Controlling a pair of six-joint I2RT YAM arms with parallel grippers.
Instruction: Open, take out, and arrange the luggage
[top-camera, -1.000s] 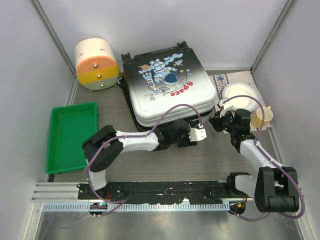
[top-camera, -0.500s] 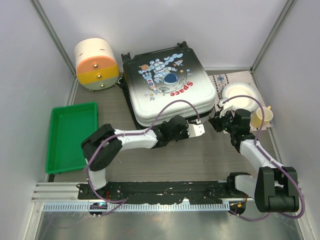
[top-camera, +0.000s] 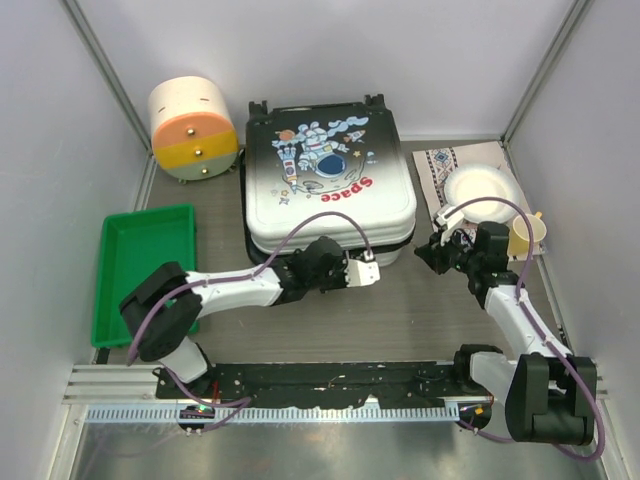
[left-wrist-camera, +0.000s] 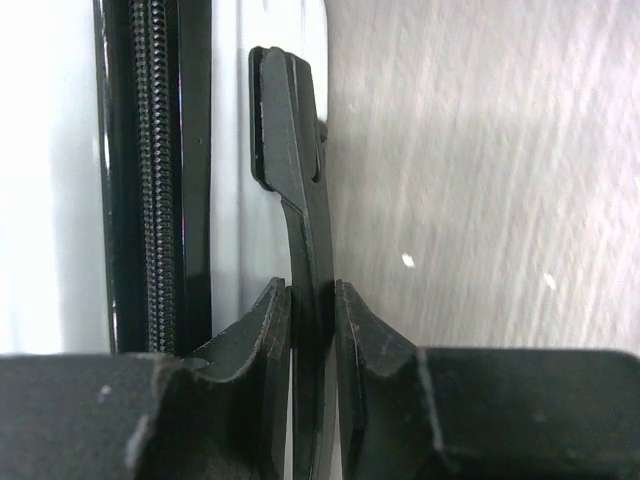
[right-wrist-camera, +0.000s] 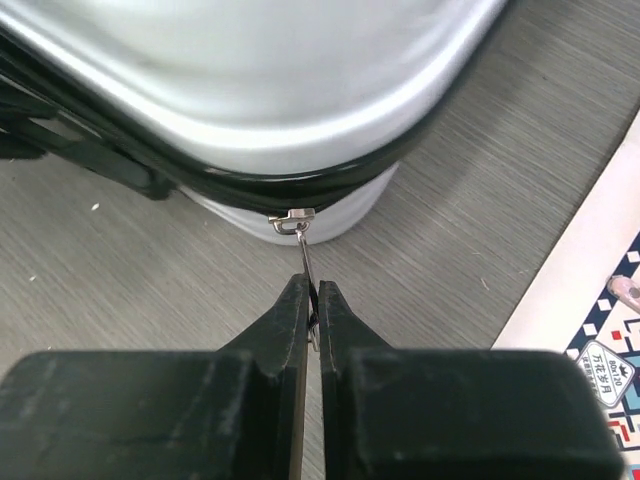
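The luggage lies flat and closed at the table's middle, astronaut "Space" print up, black wheels at the far edge. My left gripper is at its near edge, shut on a flat black handle piece beside the zipper track; in the left wrist view the gripper clamps it from both sides. My right gripper is at the near right corner, shut on the metal zipper pull; in the right wrist view the gripper pinches it just below the slider.
A green tray lies at the left. A cream-and-orange cylinder stands at the back left. At the right, a white bowl sits on a patterned cloth, with a yellow cup beside it.
The luggage has swung round and shifted left, now sitting squarer to the table. My left gripper moved left along its near edge. My right gripper stayed at the near right corner.
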